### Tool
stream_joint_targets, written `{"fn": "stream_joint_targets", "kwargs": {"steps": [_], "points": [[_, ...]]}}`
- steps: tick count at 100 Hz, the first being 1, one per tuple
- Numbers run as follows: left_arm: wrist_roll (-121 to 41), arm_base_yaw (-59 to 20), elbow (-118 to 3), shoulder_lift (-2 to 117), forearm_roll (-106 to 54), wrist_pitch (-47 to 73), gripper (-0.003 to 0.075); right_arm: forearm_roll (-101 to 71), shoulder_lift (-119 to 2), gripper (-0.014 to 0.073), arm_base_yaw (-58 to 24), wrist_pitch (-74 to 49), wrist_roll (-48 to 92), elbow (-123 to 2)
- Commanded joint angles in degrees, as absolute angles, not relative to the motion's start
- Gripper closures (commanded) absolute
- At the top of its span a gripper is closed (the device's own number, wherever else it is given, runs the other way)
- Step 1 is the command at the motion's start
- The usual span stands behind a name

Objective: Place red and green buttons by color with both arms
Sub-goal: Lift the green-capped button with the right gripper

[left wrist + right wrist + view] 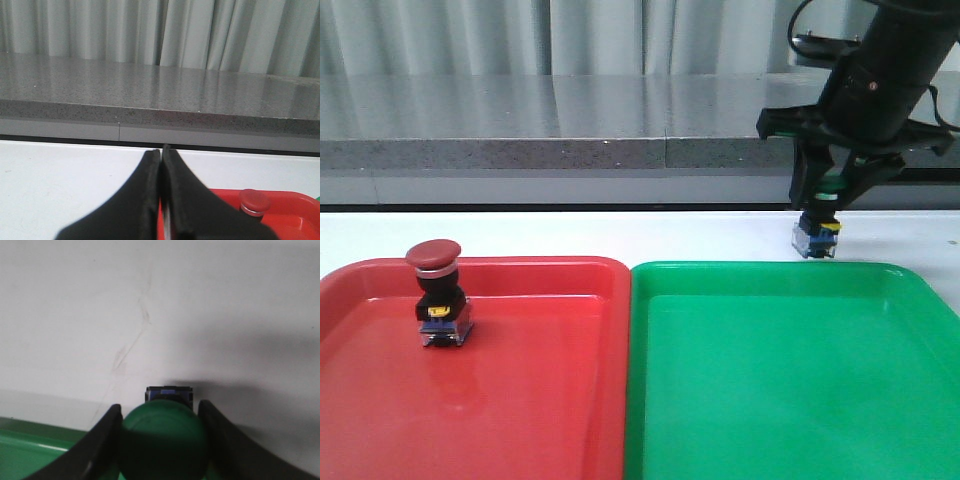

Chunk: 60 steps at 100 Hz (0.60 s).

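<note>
Two trays side by side on a white table.
Red tray fills the lower left, green tray the lower right, edges touching; white table runs behind them, grey ledge and curtain along the top.

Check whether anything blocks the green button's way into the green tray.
Nothing visible does. The right end effector holds the green button just behind the green tray, beyond its far rim. No object shows in the tray. The red button sits in the red tray.
</note>
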State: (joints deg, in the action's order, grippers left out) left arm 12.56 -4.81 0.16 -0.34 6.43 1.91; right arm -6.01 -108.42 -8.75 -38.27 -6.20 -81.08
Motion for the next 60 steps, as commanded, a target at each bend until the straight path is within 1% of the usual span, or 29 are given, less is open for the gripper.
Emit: {"fn": "stream_joint_targets", "kwargs": {"steps": [1, 18, 32, 60], "points": [[12.7, -4.7, 2.5, -2.0, 6.4, -2.7, 0.0739, -5.7, -101.8, 0.0389, -9.0, -37.9, -5.6, -83.6], [12.7, -4.7, 2.5, -2.0, 6.4, -2.7, 0.0739, -5.7, -96.7, 0.0389, -9.3, -41.5, -5.6, -83.5], [12.7, -4.7, 2.5, -2.0, 6.4, -2.7, 0.0739, -5.7, -92.8, 0.0389, -10.3, -41.6, -6.8, -79.5], [12.7, -4.7, 2.5, -2.0, 6.4, -2.7, 0.0740, -5.9, -86.0, 0.0389, -13.2, -32.3, -13.6, -64.2]]}}
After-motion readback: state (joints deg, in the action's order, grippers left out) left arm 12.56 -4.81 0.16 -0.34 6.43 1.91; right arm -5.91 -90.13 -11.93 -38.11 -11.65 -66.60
